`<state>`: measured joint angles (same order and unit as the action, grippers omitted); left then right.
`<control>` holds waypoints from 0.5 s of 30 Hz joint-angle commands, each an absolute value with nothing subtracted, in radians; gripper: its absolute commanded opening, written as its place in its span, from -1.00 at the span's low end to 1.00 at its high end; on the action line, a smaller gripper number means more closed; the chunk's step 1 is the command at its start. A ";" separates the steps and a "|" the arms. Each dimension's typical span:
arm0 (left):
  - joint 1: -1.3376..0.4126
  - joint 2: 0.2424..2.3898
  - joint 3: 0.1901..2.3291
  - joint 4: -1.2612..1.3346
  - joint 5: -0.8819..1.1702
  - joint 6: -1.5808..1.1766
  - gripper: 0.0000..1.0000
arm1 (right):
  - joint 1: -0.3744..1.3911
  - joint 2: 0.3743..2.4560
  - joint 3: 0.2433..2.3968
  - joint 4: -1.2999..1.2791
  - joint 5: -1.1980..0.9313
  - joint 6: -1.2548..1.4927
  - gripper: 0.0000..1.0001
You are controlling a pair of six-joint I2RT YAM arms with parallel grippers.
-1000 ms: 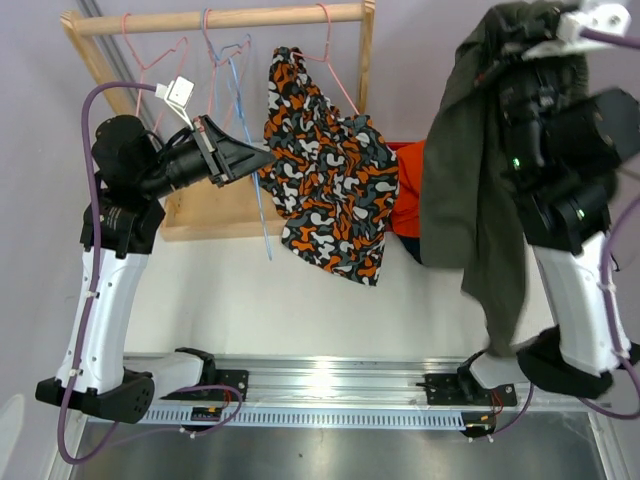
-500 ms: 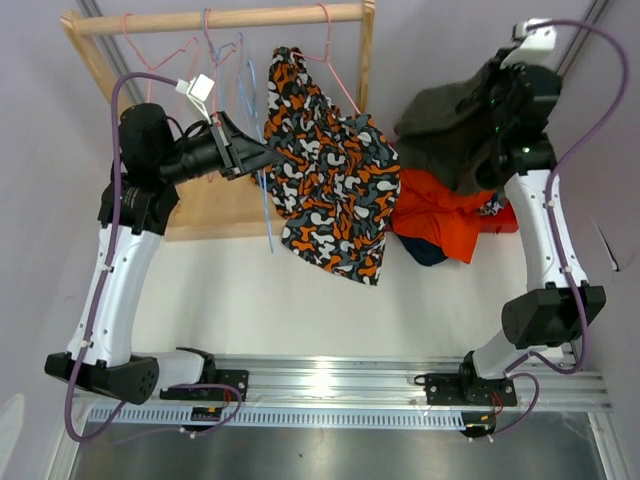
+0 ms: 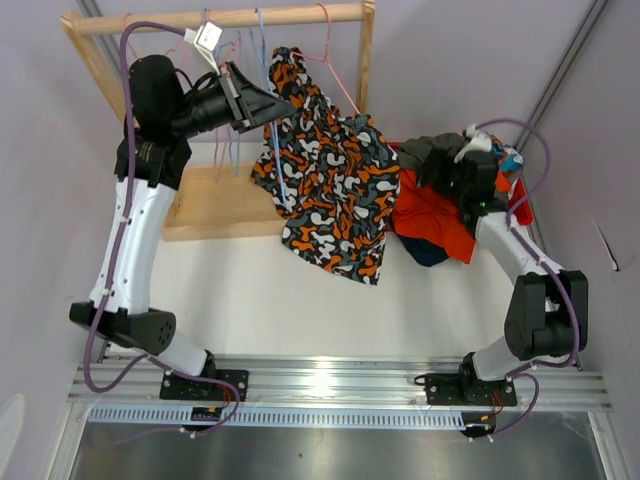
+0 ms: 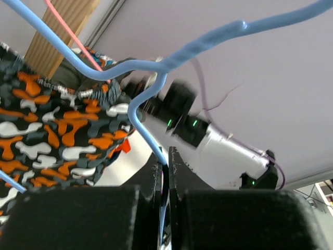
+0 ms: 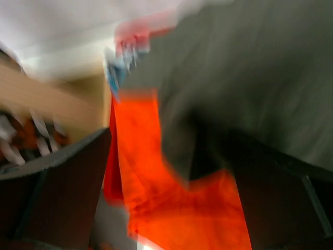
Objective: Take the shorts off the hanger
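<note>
Jaws of the left gripper (image 4: 165, 174) are pinched shut on the blue hanger (image 4: 156, 62); the right gripper (image 5: 169, 156) is wide open above the olive shorts (image 5: 250, 67). The blotch-print shorts (image 3: 330, 190) are hung upper centre, just right of the left jaws, trailing lower-right; left arm nearer.

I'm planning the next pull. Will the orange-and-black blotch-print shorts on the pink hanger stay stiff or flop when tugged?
Probably floppy: the blotch-print shorts hang in loose folds from the pink hanger. Likely light, since that thin wire carries them. A tug may swing both together, as the hanger only hooks over the wooden rail.
</note>
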<state>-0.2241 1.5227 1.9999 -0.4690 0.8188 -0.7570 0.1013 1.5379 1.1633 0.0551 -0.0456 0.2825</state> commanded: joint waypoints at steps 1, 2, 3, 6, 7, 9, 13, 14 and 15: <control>-0.222 1.606 2.095 -0.339 0.887 -0.848 -1.00 | 0.156 1.430 0.994 0.149 -0.101 0.367 0.99; -0.216 1.627 2.105 -0.330 0.888 -0.859 -1.00 | 0.166 1.389 0.962 0.152 -0.103 0.370 0.99; -0.213 1.672 2.135 -0.327 0.885 -0.868 -1.00 | 0.191 1.365 0.903 0.158 -0.106 0.377 0.99; -0.204 1.735 2.193 -0.299 0.864 -0.905 -1.00 | 0.225 1.266 0.801 0.167 -0.104 0.391 0.99; -0.198 1.777 2.224 -0.288 0.855 -0.919 -1.00 | 0.248 1.241 0.783 0.172 -0.106 0.393 0.99; -0.192 1.819 2.281 -0.302 0.806 -0.926 -1.00 | 0.271 1.174 0.737 0.175 -0.107 0.393 0.99; -0.173 1.902 2.367 -0.324 0.721 -0.974 -1.00 | 0.331 1.103 0.715 0.160 -0.092 0.379 0.99; -0.172 1.910 2.367 -0.324 0.701 -0.977 -1.00 | 0.353 1.095 0.713 0.156 -0.092 0.376 0.99; -0.172 1.910 2.364 -0.324 0.681 -0.982 -1.00 | 0.363 1.088 0.710 0.155 -0.089 0.373 0.99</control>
<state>-0.1898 1.9152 2.2997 -0.3531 0.7658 -0.9264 0.3317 1.1137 0.7219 0.1135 -0.0952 0.3729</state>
